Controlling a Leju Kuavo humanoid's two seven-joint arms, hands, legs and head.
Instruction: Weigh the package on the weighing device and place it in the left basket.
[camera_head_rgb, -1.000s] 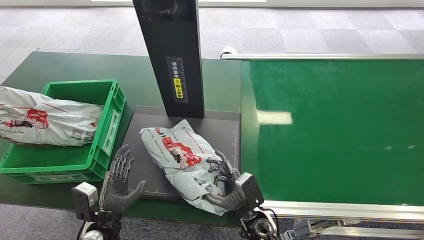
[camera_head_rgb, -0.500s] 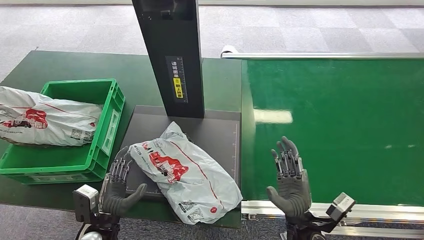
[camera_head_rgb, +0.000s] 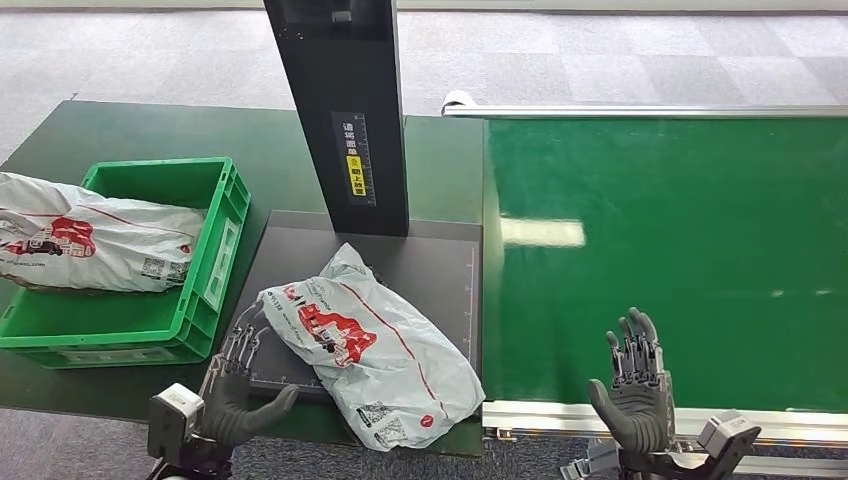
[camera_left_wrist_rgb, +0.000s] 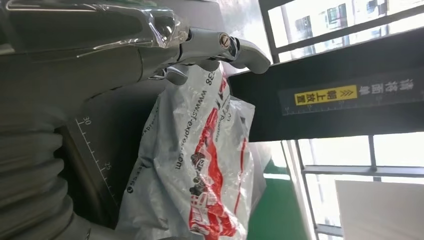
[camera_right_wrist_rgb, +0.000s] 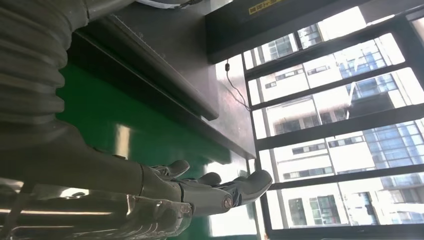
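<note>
I see the courier bag (camera_head_rgb: 368, 350) lying on the scale platform (camera_head_rgb: 420, 265) with its near end over the front edge, so my empty, spread left hand (camera_head_rgb: 236, 385) beside it, or my empty right hand (camera_head_rgb: 634, 385) over the green conveyor belt (camera_head_rgb: 680, 250), could push it off.

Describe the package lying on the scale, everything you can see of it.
The package is a soft grey-white plastic courier bag with red printing and small labels, wrinkled and lumpy. It lies flat and slanted on the dark weighing platform, its near end hanging over the front edge. The left hand is at its left end, contact unclear; nothing grips it.
</note>
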